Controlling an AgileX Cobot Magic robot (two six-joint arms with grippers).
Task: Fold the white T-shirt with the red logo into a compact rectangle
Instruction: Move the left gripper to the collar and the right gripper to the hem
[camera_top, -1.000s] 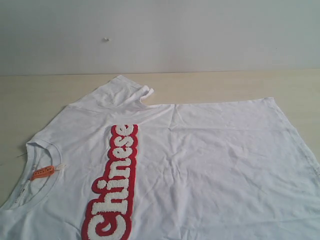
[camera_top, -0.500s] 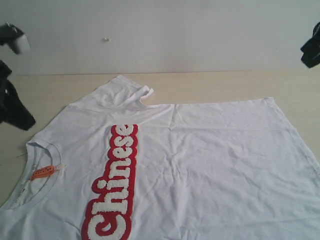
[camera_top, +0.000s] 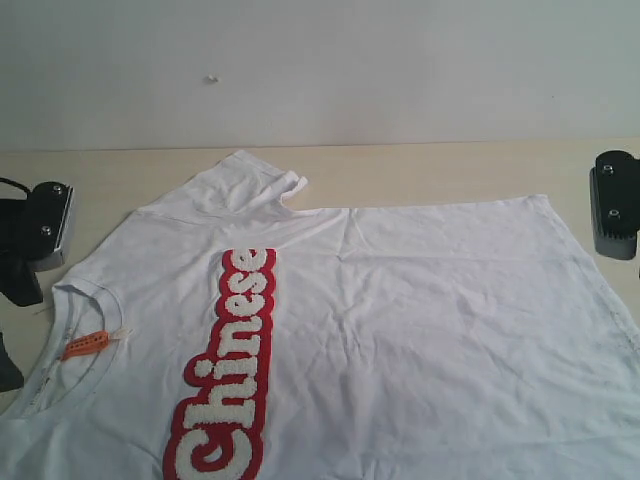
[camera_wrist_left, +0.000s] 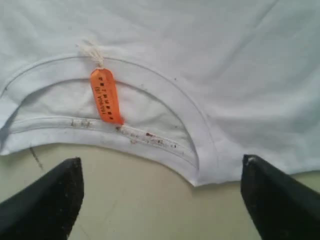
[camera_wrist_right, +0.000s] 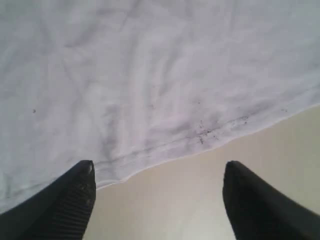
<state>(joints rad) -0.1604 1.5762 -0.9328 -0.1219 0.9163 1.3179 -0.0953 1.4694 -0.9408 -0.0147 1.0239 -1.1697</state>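
Your left fingers (camera_wrist_left: 50, 200) and right fingers (camera_wrist_right: 65, 200) are hanging open, so be pinching the shirt (camera_top: 430, 320) collar (camera_wrist_left: 200, 142) and hem (camera_wrist_right: 170, 147) through both layers.

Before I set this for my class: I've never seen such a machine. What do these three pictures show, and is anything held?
It is a robot with two arms, each ending in a two-fingered gripper. The wide picture, from a camera off the arms, shows a white T-shirt with a red logo spread on a pale table. The other two come from cameras on the wrists. The left gripper hangs by the collar and its orange tag; the right gripper by the hem. Both are open and hold nothing.
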